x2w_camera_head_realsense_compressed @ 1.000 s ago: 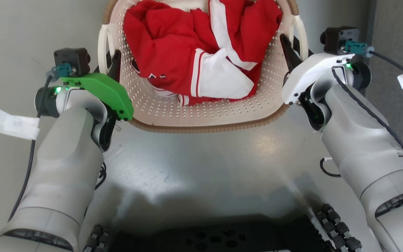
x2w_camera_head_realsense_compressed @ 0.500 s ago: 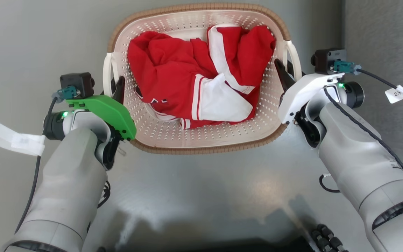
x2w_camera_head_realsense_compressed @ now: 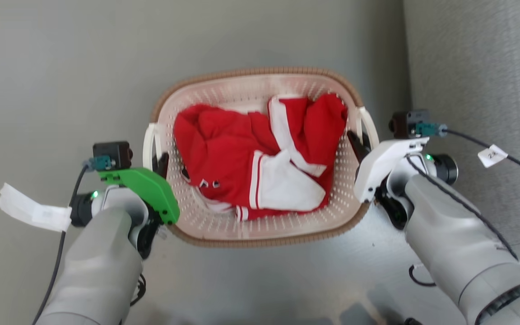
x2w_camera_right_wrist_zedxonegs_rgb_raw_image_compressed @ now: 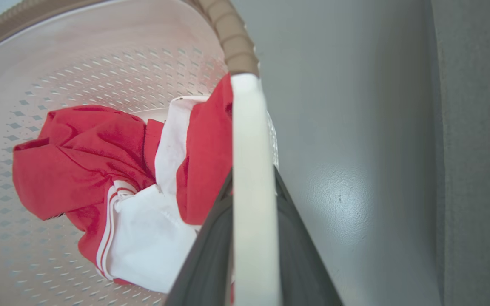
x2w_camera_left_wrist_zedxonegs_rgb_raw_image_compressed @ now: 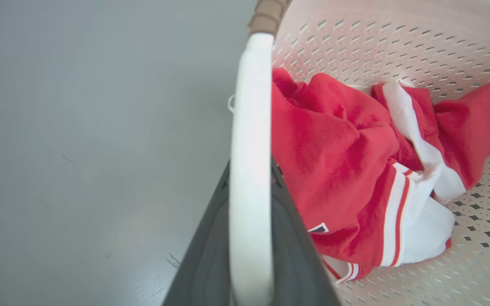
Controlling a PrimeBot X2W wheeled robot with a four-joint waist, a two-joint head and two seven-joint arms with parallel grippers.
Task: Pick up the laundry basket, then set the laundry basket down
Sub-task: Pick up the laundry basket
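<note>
Cream-white plastic with small holes and a brown woven-look rim makes the laundry basket (x2w_camera_head_realsense_compressed: 260,241), which in the head view sits in the middle over the grey floor (x2w_camera_head_realsense_compressed: 61,67); I cannot tell if it touches the floor. A crumpled red and white garment (x2w_camera_head_realsense_compressed: 224,153) lies inside it. The left claw (x2w_camera_head_realsense_compressed: 160,162) is at the left white handle (x2w_camera_head_realsense_compressed: 150,144) and the right claw (x2w_camera_head_realsense_compressed: 357,142) is at the right white handle (x2w_camera_head_realsense_compressed: 368,126). In the left wrist view, the dark fingers (x2w_camera_left_wrist_zedxonegs_rgb_raw_image_compressed: 204,263) stand tight on both sides of the handle bar (x2w_camera_left_wrist_zedxonegs_rgb_raw_image_compressed: 249,170), so this claw is clamped on it, with the garment just beside. In the right wrist view, the dark fingers (x2w_camera_right_wrist_zedxonegs_rgb_raw_image_compressed: 304,263) press the other handle bar (x2w_camera_right_wrist_zedxonegs_rgb_raw_image_compressed: 253,191) from both sides in the same way, clamped, with the brown rim (x2w_camera_right_wrist_zedxonegs_rgb_raw_image_compressed: 232,38) above it.
</note>
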